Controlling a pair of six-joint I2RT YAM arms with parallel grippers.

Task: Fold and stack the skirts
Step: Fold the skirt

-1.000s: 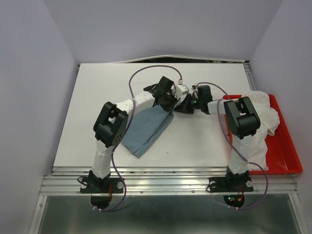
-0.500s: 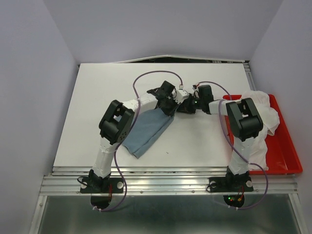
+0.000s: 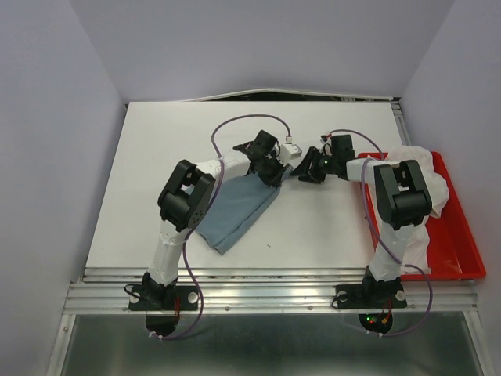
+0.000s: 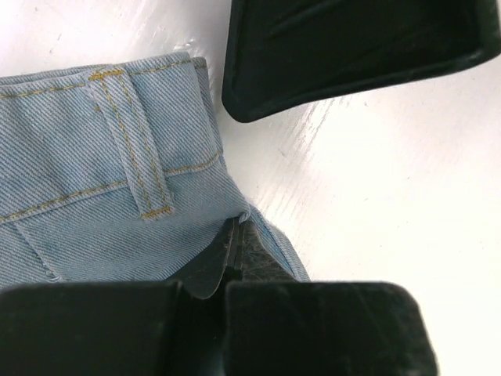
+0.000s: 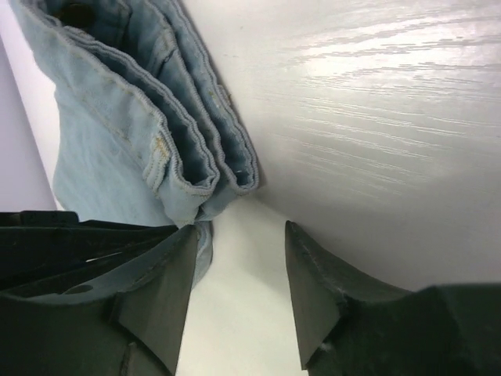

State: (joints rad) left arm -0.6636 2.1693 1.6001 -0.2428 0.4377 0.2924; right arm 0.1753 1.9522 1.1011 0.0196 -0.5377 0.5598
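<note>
One skirt on the table, folded to a long strip, axis 7 to 1 o'clock in the top view. My left pincer sits at its 1 o'clock end, jaws together, seemingly nipping the denim edge below a belt loop. My right pincer is just off that same end, at 3 o'clock from it, jaws apart, nothing between; stacked fold edges lie at 11 o'clock of its gap. Left is nearer. My guess: the next fold carries this end toward 7 o'clock. Surface white, glossy, likely slick; open board toward 9 and 12. At 3 o'clock, well apart: tray with white cloth.
</note>
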